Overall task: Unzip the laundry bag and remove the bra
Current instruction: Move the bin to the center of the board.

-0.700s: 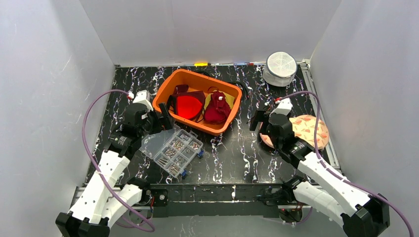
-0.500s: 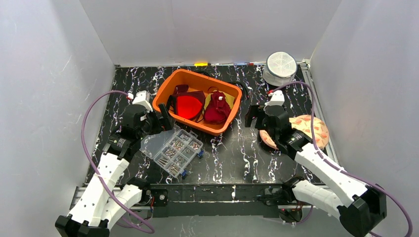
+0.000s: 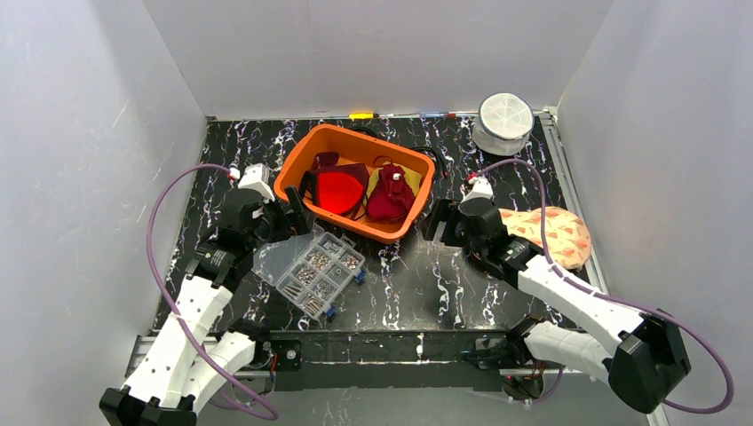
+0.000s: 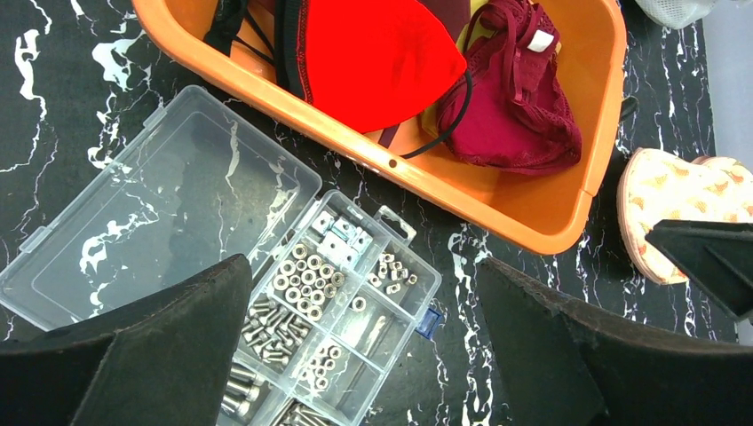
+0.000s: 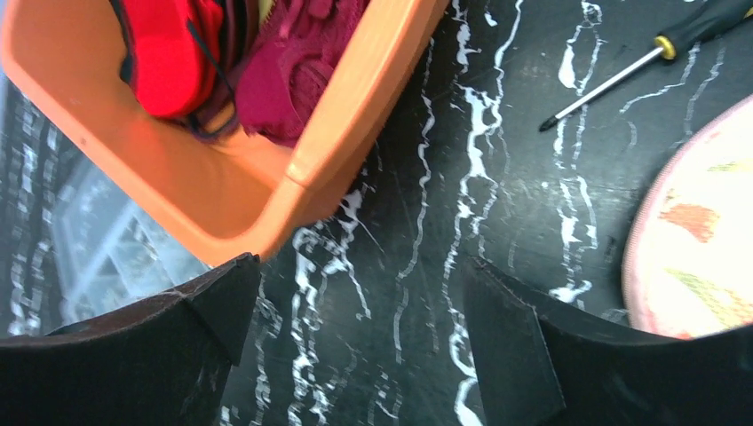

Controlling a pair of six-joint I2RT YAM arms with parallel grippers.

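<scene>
Approach step, zip not yet touched. Laundry bag (image 3: pixel 503 122) sits well behind-right of orange bin (image 3: pixel 373 144). Left gripper (image 3: pixel 297 216) is just left of the bin and right gripper (image 3: pixel 432 223) just right of it, both with jaws apart and empty. Next, I'd guess, the right gripper reaches for the bag.

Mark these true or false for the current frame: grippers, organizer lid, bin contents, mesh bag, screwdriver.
1. The left gripper and right gripper are both open and empty. True.
2. The clear parts organizer has its lid shut. False: the lid is folded open and lies flat beside the compartments.
3. The orange bin holds a red garment and a maroon garment. True.
4. The white round mesh bag sits inside the bin. False: it stands at the far right corner of the table, apart from the bin.
5. A screwdriver lies on the table, outside the bin. True.
</scene>
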